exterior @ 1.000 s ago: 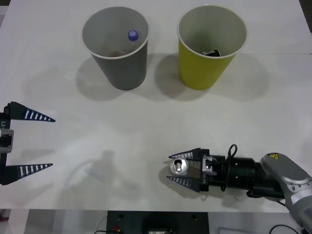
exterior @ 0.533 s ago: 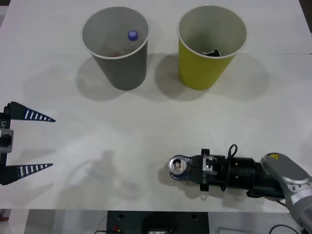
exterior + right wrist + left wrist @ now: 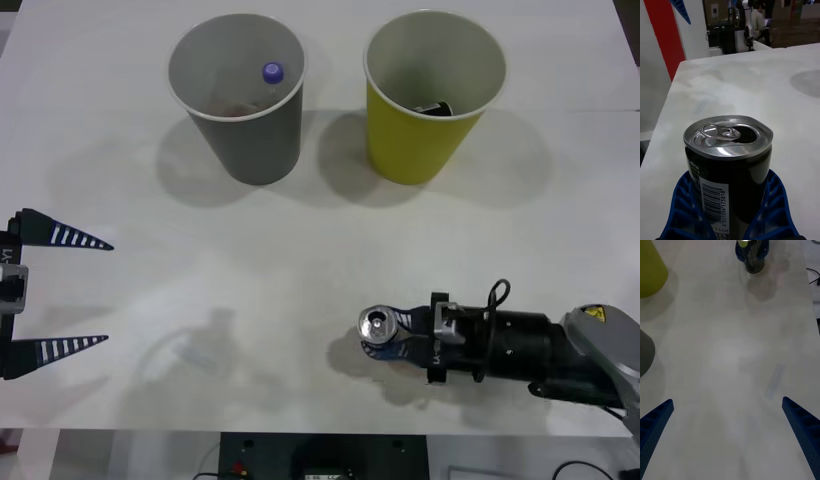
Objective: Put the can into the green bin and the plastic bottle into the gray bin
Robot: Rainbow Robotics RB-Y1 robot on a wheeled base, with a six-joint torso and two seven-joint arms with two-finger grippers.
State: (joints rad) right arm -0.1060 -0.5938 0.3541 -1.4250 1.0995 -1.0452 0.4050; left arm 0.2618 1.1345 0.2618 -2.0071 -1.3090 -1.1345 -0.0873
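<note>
Front view hides most of the small clear plastic bottle inside the dark gray tapered bin: just its blue-purple cap shows. A dark object low in the yellow-green tapered bin is too shadowed to identify. At the white table's near edge, the right gripper clamps its blue ribbed fingers around the small dark drink can, upright with its silver pull-tab top opened. The left gripper sits spread wide at the table's left edge, holding nothing.
</note>
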